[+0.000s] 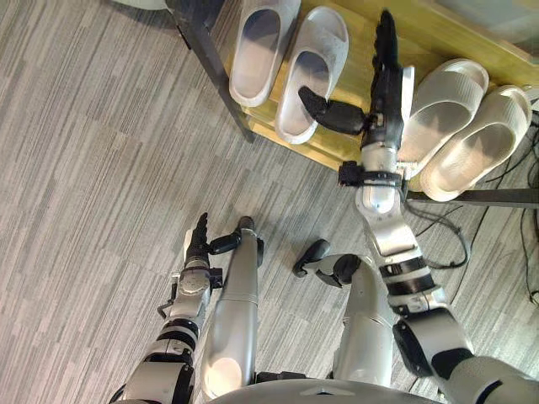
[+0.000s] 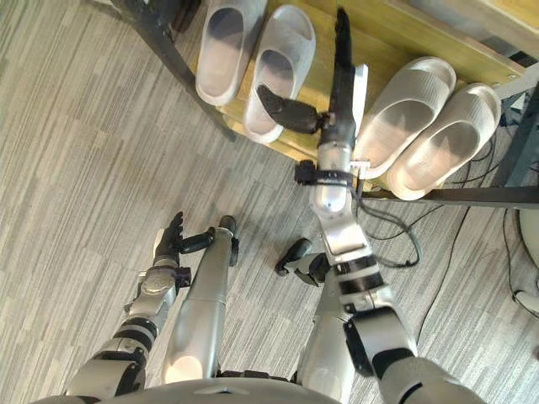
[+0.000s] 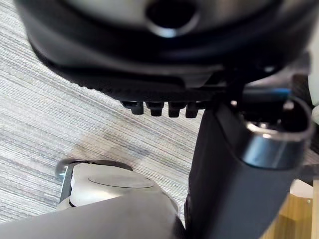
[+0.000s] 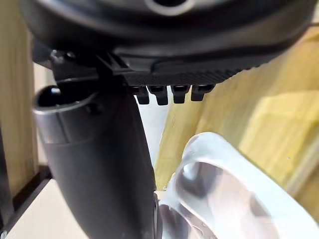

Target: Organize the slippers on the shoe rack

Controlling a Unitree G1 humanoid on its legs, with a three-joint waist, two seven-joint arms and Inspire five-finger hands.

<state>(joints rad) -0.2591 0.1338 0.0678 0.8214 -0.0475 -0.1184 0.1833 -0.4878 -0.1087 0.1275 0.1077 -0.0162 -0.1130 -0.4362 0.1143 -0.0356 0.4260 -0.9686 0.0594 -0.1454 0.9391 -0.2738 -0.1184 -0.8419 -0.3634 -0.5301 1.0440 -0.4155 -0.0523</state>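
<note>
Over the shoe rack (image 1: pixel 358 50), the right robot hand (image 1: pixel 387 84) stretches straight-fingered between slippers (image 1: pixel 313 71), empty.

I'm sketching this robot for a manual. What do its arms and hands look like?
The right arm and left arm are rounded silver-grey shells joined by black bands. The right hand and left hand are dark, with slim fingers, a thicker thumb and a white patch on one side. A black bracket rings the right wrist.
</note>
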